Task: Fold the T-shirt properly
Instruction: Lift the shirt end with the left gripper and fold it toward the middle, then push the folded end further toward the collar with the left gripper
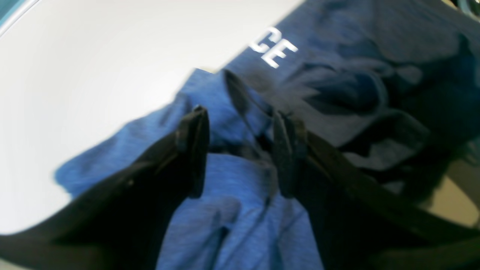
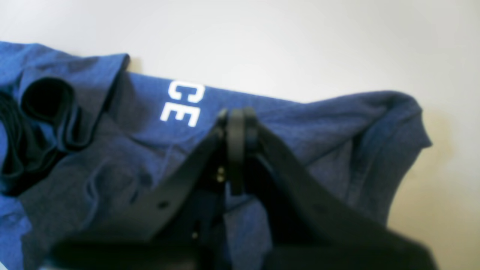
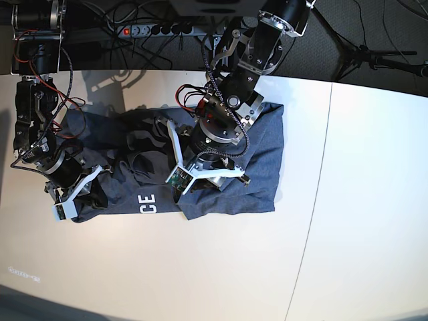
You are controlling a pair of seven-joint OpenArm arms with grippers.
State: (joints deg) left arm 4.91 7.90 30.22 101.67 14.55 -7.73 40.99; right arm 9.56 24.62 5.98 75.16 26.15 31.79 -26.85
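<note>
The slate-blue T-shirt (image 3: pixel 261 167) lies crumpled across the white table, with the white letters "CE" (image 3: pixel 146 204) showing near its front edge. My left gripper (image 1: pixel 240 150) is open over the shirt's middle (image 1: pixel 232 195), with a dark-hemmed fold between its fingers (image 1: pixel 193 150). It shows at the centre of the base view (image 3: pixel 190 160). My right gripper (image 2: pixel 236 120) has its fingers pressed together at the shirt's edge (image 2: pixel 318 127), left of the letters (image 2: pixel 182 105). It is shut on nothing, above the cloth. In the base view it is at the shirt's left end (image 3: pixel 77 194).
The white table (image 3: pixel 200 267) extends in front of and to the right of the shirt, with a seam (image 3: pixel 319 174) running front to back. A power strip and cables (image 3: pixel 154 28) lie behind the table's back edge. Bunched cloth lies behind the letters.
</note>
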